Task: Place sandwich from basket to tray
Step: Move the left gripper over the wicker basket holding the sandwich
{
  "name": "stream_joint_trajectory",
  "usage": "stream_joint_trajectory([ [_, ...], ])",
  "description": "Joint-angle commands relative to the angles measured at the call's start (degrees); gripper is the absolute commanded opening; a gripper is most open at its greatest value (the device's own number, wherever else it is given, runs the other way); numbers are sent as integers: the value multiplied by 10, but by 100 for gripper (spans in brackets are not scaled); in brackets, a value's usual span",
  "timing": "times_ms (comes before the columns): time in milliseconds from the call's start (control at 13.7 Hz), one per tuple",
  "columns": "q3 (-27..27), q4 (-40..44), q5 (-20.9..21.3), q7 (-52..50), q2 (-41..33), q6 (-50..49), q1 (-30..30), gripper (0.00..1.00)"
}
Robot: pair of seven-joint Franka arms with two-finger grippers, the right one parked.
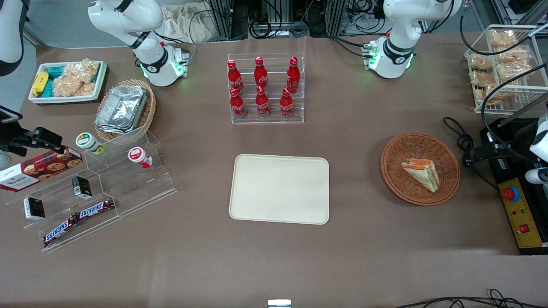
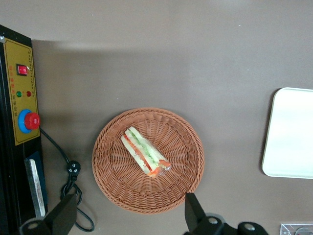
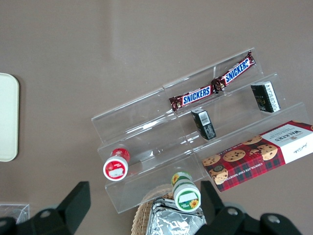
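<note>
The working left arm's gripper (image 2: 129,215) hangs high above the table, looking straight down on the round reddish-brown woven wicker basket (image 2: 188,161) — its two black fingers (image 2: 66,215) are spread wide, with nothing between them. In the front view only part of the white arm shows, at the working arm's end of the table above a black control box (image 1: 520,218) with a yellow panel and red stop button.

The small triangular sandwich (image 2: 145,152) of white bread with red, orange and green layers, in clear wrap, lies inside the basket (image 1: 396,169), near its middle, on its side. Neither finger touches it or the basket. The sandwich (image 1: 421,172) is well apart from the flat cream-beige rectangular tray (image 1: 279,188) with rounded corners, which sits bare at the middle of the table, toward the parked arm from the basket.

The table is covered in plain brown material. A clear acrylic rack of six red cola bottles (image 1: 262,87) stands farther from the front camera than the tray. Toward the parked arm's end sits a clear stepped stand with Snickers bars (image 1: 79,218) — and a paler wicker basket of foil containers (image 1: 122,109).
</note>
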Motion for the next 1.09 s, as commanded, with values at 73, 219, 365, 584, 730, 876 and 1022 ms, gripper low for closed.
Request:
stream_joint_trajectory([
  [73,-4,30,-3,-9,18,-19,-2,99],
  [219,-5,30,-6,-53,26,-22,-2,99],
  [365,-9,24,-12,-157,30,-40,-7,99],
  [584,-9,-7,-3,-291,36,-34,-30,99],
  [730,-9,-59,-1,-352,33,16,-30,98],
  [876,-8,-125,0,-411,25,81,-32,98],
  [1022,-9,-184,24,-471,22,136,-40,98],
])
